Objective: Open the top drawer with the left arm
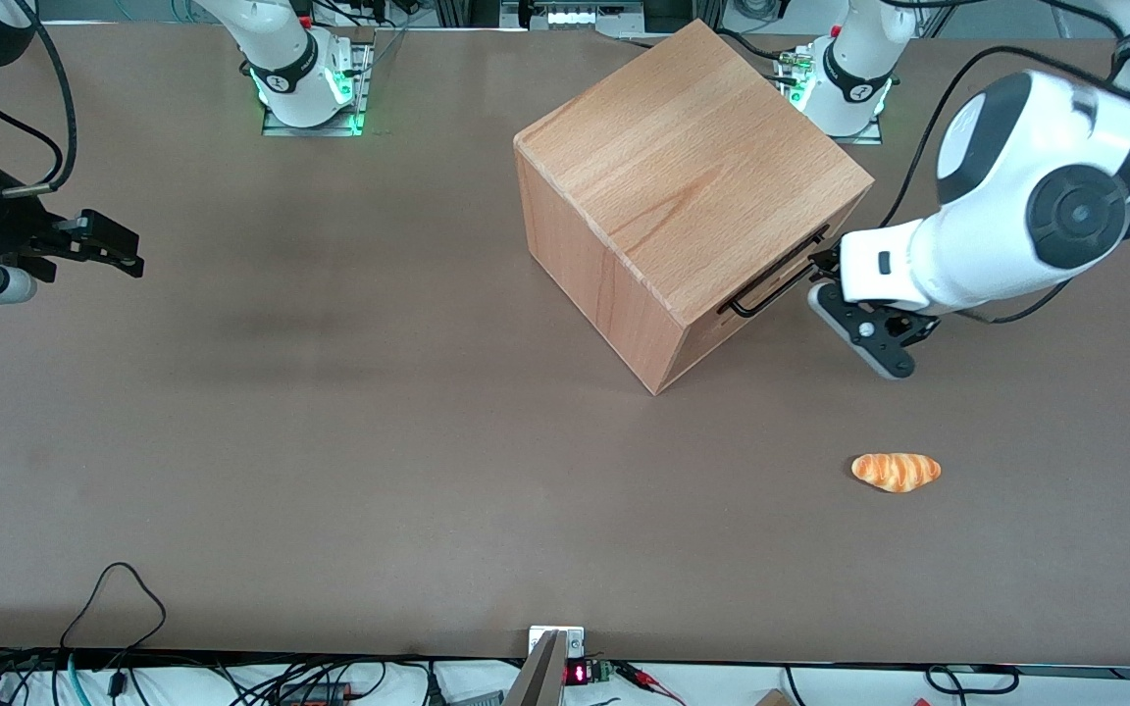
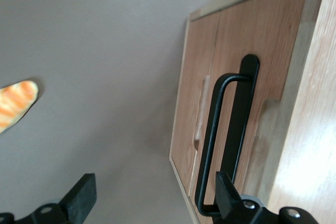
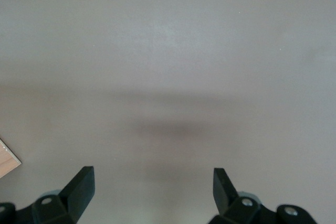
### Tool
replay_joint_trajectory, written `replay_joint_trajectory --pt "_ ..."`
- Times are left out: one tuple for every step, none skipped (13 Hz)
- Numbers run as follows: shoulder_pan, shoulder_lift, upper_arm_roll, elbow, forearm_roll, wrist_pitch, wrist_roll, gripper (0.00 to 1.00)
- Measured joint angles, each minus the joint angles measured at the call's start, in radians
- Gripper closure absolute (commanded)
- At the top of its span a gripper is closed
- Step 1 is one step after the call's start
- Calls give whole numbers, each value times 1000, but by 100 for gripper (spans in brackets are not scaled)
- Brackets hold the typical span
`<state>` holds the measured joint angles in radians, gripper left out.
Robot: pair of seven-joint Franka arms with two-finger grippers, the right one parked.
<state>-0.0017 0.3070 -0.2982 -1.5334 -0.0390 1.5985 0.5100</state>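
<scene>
The top drawer (image 2: pixel 270 40) sits shut in the wooden cabinet (image 1: pixel 693 167), its front flush with the cabinet face. Its long black bar handle (image 1: pixel 773 280) runs along that front. The left arm (image 1: pixel 1016 226) reaches in from the working arm's end of the table. Its gripper (image 1: pixel 823 270) is level with the handle, at the handle's end farther from the front camera. In the left wrist view the gripper (image 2: pixel 154 198) is open wide. One finger (image 2: pixel 227 192) lies just over the end of the handle (image 2: pixel 212 135), and the other finger (image 2: pixel 81 198) hangs over bare table.
A toy bread roll (image 1: pixel 897 472) lies on the brown table nearer the front camera than the gripper; it also shows in the left wrist view (image 2: pixel 16 103). A lower drawer front (image 2: pixel 189 103) with a cut-out grip sits beneath the top one.
</scene>
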Motion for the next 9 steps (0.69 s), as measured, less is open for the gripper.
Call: replay_joint_trajectory --pt "-2 12 -1 -3 0 0 31 0" --pt "-2 24 -1 -5 0 0 59 0" --pt "-2 37 -1 -7 0 0 79 0" --pt "-3 49 -2 -8 0 0 94 0" --pt "-4 59 -2 -9 0 0 103 0" --pt "-5 67 -3 -11 0 0 106 0" --pt "-6 71 -5 -12 0 0 108 0" --pt "-7 72 -9 -14 0 0 109 0" --pt "-8 72 -13 -17 0 0 109 0"
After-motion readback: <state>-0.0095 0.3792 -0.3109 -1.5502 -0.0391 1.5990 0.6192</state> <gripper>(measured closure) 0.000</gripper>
